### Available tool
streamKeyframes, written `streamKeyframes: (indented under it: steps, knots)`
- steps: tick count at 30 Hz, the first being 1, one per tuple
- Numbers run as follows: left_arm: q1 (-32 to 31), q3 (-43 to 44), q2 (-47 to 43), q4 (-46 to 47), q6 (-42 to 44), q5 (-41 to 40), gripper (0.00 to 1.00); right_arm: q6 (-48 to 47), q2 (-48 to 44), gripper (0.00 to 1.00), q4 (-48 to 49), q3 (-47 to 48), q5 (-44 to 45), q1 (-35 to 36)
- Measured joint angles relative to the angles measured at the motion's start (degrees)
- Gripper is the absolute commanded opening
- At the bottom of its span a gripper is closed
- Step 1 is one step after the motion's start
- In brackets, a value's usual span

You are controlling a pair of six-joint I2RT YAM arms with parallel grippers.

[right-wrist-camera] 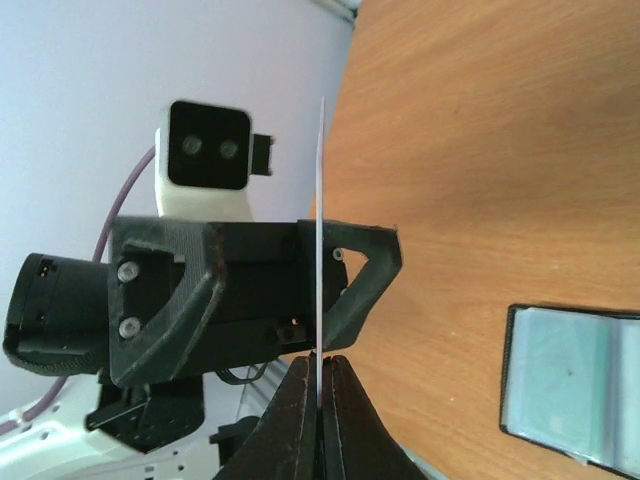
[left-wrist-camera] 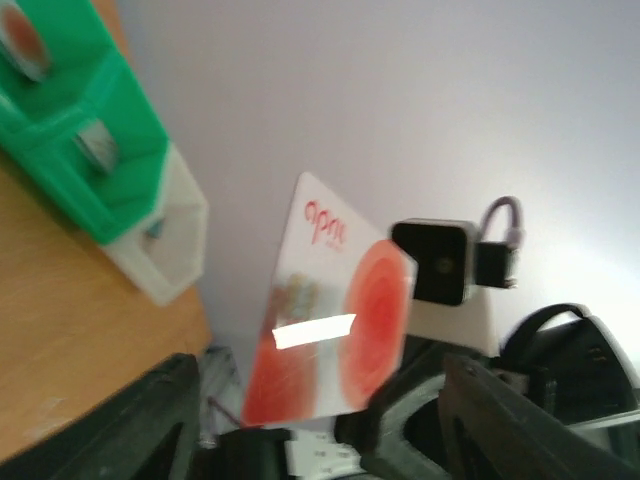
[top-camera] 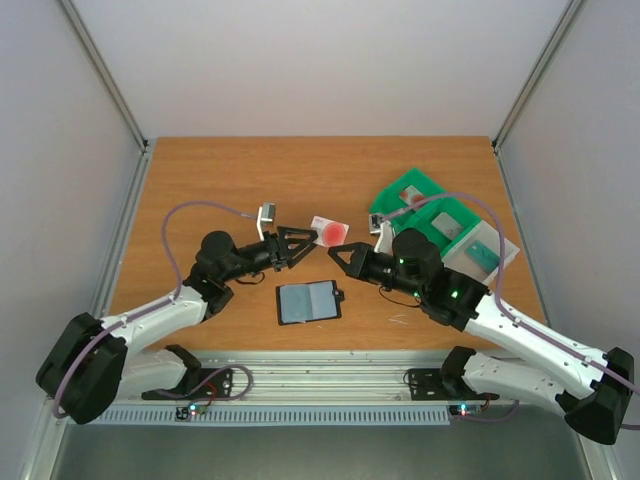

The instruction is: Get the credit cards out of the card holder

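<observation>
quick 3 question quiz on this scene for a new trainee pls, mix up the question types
1. True or false: the card holder lies open on the table.
2. Where is the teal card? A) in a holder slot B) at the right, by the green tray C) under the holder
3. Fill in: the red-marked card is pinched edge-on between the fingers of the ___ gripper.

Key: 1 true. 2 B. 3 right; the right gripper closes on it in the right wrist view.

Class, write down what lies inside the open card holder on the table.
The card holder lies open, showing blue-grey lining, and no card sticks out of it. Anything tucked deep inside a pocket would be hidden from view.
</observation>
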Motion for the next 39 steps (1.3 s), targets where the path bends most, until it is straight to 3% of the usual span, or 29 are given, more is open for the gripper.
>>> streamKeyframes:
  steps: [3, 5, 6, 8, 11, 16, 21, 25, 39]
  knots:
    - [0.0, 0.4, 1.8, 4.7, -1.1, 1.7, 0.20, 1.1, 0.6, 0.01, 1.6, 0.0, -2.7, 0.0]
    - [0.0, 0.4, 3.9, 7.9, -2.6, 2.5, 0.04, 1.5, 1.0, 0.05, 2.1, 0.0, -3.8, 0.0]
    - [0.0, 0.4, 5.3, 9.9, -3.2, 2.7, 0.01, 1.7, 1.3, 0.11, 2.3, 0.0, -4.3, 0.0]
    - [0.0, 0.3, 8.0, 14.5, -5.8, 3.1, 0.00, 1.6, 1.4, 0.23, 1.6, -0.1, -4.3, -0.2]
    - [0.1, 0.3, 13.4, 23.3, -9.7, 4.0, 0.00, 1.7, 1.3, 0.34, 0.3, -0.4, -4.1, -0.4]
    - [0.1, 0.3, 20.9, 29.3, -15.0, 5.7, 0.01, 2.4, -1.0, 0.36, -4.1, -0.4, -1.9, -0.4]
    - [0.3, 0.3, 21.4, 31.6, -16.1, 6.7, 0.00, 3.9, -2.3, 0.33, -7.5, -0.3, 1.0, -0.4]
    - [0.4, 0.3, 21.4, 32.4, -16.3, 7.3, 0.00, 5.1, -2.3, 0.38, -9.4, -0.3, 2.8, -0.4]
    - [0.4, -0.8, 20.0, 33.5, -17.2, 7.6, 0.02, 7.5, -1.3, 0.01, -4.7, -0.5, 4.8, -0.4]
